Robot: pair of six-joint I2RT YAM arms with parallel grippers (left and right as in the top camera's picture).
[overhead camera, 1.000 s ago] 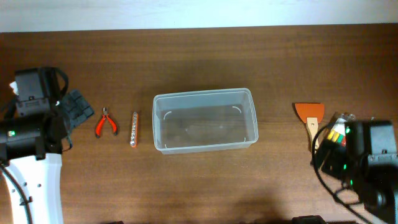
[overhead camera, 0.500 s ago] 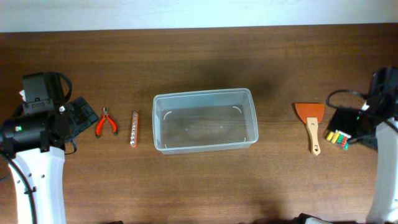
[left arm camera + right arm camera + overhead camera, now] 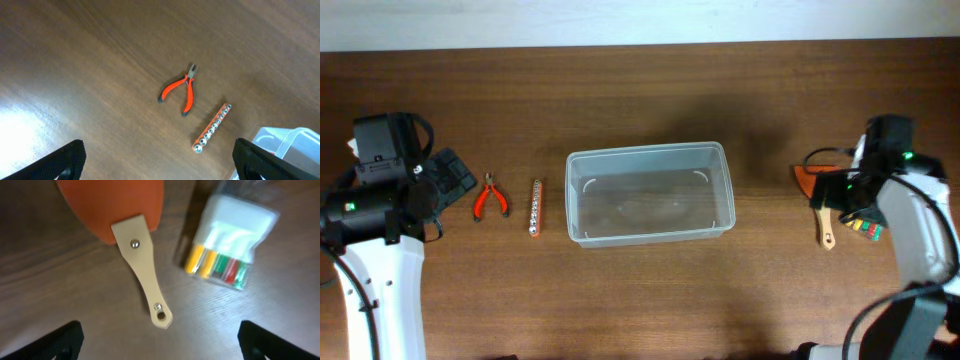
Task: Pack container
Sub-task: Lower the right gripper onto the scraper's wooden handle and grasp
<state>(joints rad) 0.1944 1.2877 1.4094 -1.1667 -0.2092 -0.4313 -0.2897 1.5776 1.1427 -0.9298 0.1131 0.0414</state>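
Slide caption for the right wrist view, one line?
Open right gripper hovers over an orange scraper with a wooden handle, beside a clear pack of coloured sticks, on the brown table.

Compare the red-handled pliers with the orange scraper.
The pliers lie left of the container, the scraper right of it. The pliers have two splayed red handles; the scraper has one pale handle and a broad orange blade. Both lie flat, outside the container, ungripped.

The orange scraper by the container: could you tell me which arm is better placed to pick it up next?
Right. The right hand hangs open over the scraper, handle between its fingers; the left hand sits beyond the container, by the pliers.
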